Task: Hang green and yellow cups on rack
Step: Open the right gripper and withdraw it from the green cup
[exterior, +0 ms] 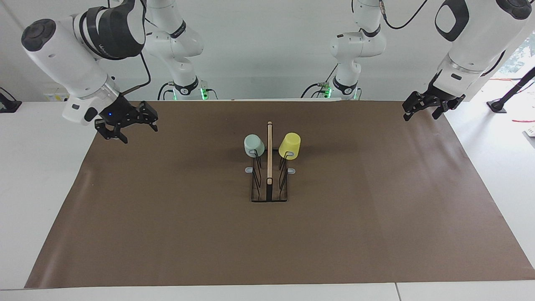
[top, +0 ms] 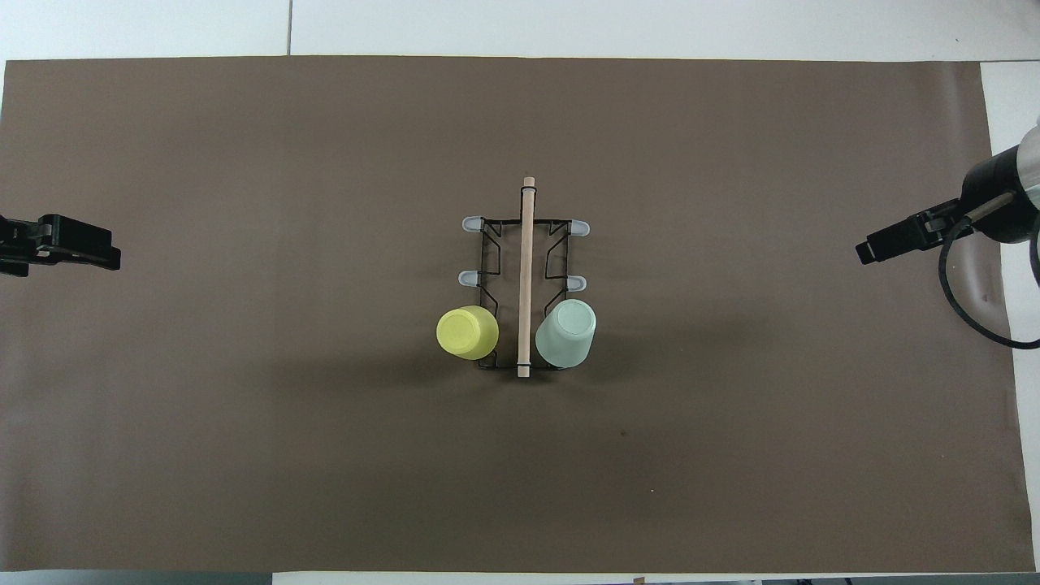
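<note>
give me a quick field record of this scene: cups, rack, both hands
green cup: upside down on a rack peg, robots' end, right arm's side
yellow cup: upside down on the peg across the bar
rack: mid-table, four pegs free
left hand: open, empty, over mat edge
right hand: open, empty, over mat edge
</note>
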Controlling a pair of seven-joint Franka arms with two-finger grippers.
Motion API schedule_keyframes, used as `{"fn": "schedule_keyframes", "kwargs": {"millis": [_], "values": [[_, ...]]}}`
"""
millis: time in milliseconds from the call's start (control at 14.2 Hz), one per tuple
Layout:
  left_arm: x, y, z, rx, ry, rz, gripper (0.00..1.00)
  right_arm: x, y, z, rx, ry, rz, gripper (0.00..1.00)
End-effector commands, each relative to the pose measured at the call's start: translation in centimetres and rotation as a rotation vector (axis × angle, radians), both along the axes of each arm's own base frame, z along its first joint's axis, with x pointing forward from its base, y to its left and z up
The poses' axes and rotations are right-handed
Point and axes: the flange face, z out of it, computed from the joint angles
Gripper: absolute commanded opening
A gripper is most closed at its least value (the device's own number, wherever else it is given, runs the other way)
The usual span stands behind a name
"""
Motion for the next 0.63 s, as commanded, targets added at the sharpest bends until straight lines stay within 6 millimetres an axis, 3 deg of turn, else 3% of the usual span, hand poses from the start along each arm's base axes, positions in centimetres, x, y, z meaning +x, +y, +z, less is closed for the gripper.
{"fn": "schedule_keyframes", "kwargs": {"millis": [0,141,211,352,564], "values": [[-0.2,0.2,-0.2,0.018,0.0,-0.006,1.0,-1.3,0.7,2.9,-0.081,0.041,-0.089,1.0],[-0.2,0.2,-0.2,0.018,-0.001,-0.006,1.0,-1.9,-0.4,5.8,-0.133,0.062,-0.099,1.0],[-0.2,0.2,-0.2,0.018,0.0,-0.006,1.0,-2.1,-0.6,5.9,-0.155,0.071,-0.102,1.0],[-0.2,0.2,-0.2,0.018,-0.001,-0.006,1.0,-2.6,-0.3,5.5,-0.171,0.09,-0.114,1.0],[-0.2,0.2,-0.2,0.018,-0.001,-0.006,1.0,-4.2,-2.0,4.0,-0.16,0.12,-0.188,1.0]]}}
